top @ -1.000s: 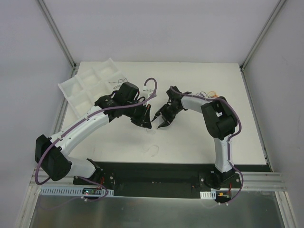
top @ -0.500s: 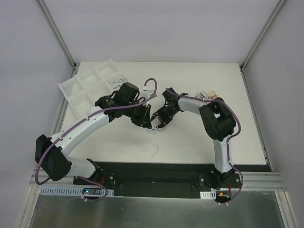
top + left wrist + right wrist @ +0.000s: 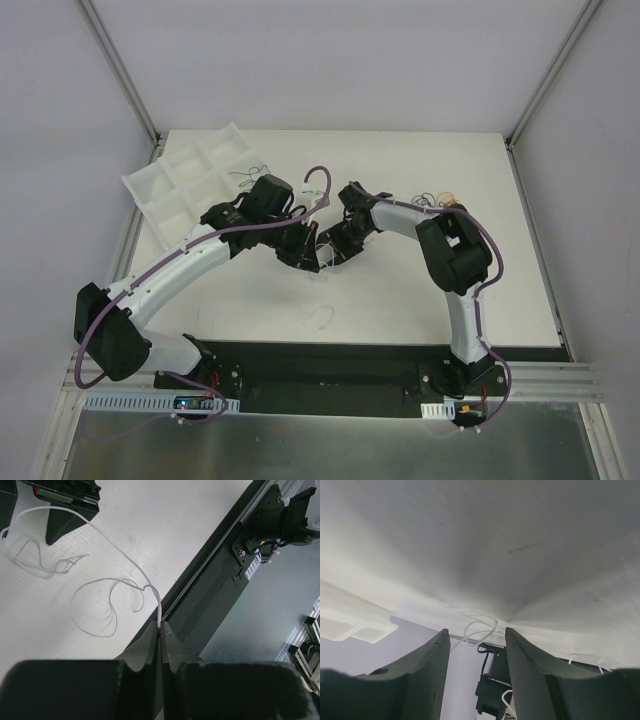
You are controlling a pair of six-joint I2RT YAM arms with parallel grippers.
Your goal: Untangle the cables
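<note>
While pinching white cable (image 3: 158, 605) in pressed-together left gripper (image 3: 160, 625) above bench (image 3: 175, 520), holds right gripper (image 3: 476, 631) spread just beside it; white compartment tray (image 3: 190, 180) at far-left corner.

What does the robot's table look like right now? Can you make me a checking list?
Surface: white table.
Job's things: white wire looped on the table; dark wires beside the tray; coloured bunch far right.
Clutter: white compartment tray, far left corner.
Grippers: left claw shut on the white wire; right claw open, close beside it.
Cables: thick purple cables along both arms.
Surroundings: grey walls, metal frame posts, black base plate.
</note>
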